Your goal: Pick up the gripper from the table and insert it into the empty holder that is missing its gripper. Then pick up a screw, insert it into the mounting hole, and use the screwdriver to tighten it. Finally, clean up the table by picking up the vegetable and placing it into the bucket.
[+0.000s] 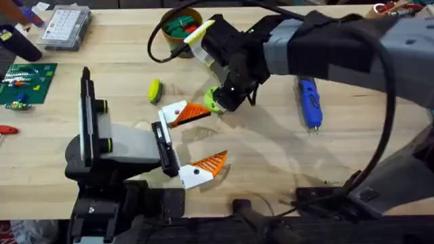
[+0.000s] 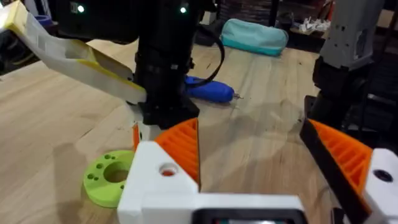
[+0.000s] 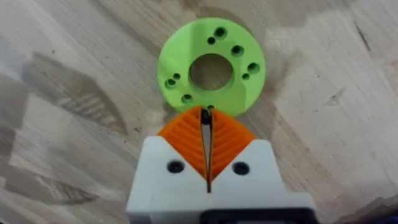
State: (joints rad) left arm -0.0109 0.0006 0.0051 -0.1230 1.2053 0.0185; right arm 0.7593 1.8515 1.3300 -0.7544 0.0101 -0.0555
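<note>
My left gripper (image 1: 217,135) lies low over the table (image 1: 285,163) near the middle, open wide, with nothing between its orange ribbed fingers (image 2: 180,149). My right arm reaches across from the right. Its gripper (image 3: 206,115) points straight down, shut, with its tips at the rim of a lime-green disc (image 3: 211,67) with holes (image 1: 213,103). The yellow-green vegetable (image 1: 154,90) lies left of the disc. Behind it stands the tan bucket (image 1: 182,42), with green and red items inside. The blue screwdriver (image 1: 310,102) lies to the right (image 2: 208,90). The loose gripper, the holder and a screw are out of view.
A clear compartment box (image 1: 64,27) and a green circuit board (image 1: 27,81) sit at the far left. A black cable (image 1: 154,42) loops beside the bucket. A white and yellow bar (image 2: 62,56) sticks out from the right arm's black head. A teal pouch (image 2: 255,34) lies beyond the screwdriver.
</note>
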